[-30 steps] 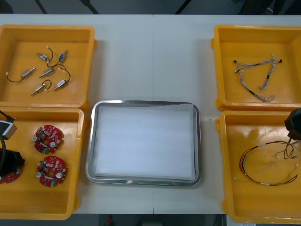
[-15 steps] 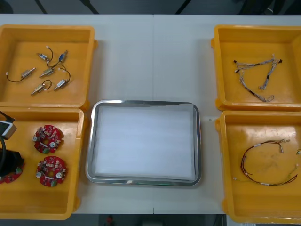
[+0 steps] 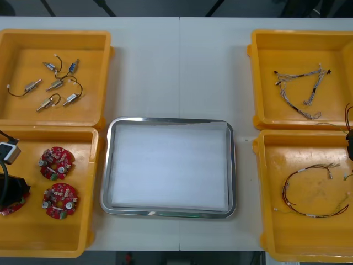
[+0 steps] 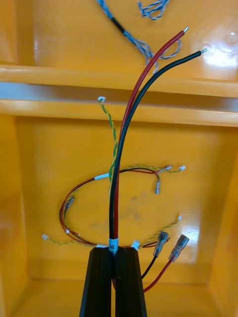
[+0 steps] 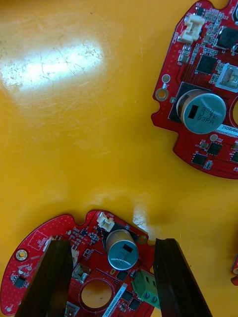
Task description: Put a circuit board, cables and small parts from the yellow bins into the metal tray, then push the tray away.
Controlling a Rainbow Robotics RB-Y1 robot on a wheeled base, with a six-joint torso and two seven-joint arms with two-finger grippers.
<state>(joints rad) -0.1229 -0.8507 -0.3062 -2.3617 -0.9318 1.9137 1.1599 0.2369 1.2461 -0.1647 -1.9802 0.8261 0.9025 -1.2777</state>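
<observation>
Item 1: right gripper [image 4: 115, 249], clenched on a red and black cable [image 4: 113, 198], which I see held over the near right yellow bin [image 3: 270, 221], above a looped red and yellow cable [image 3: 309, 193] lying on its floor. Item 2: left gripper [image 5: 113, 243], released, fingers spread either side of 1 round red circuit board [image 5: 121, 252] in the near left yellow bin [image 3: 83, 221], 2 further boards [image 3: 55, 163] beside it. Item 3: metal tray [image 3: 105, 165], white inside, on the bench [image 3: 176, 66] between the bins
</observation>
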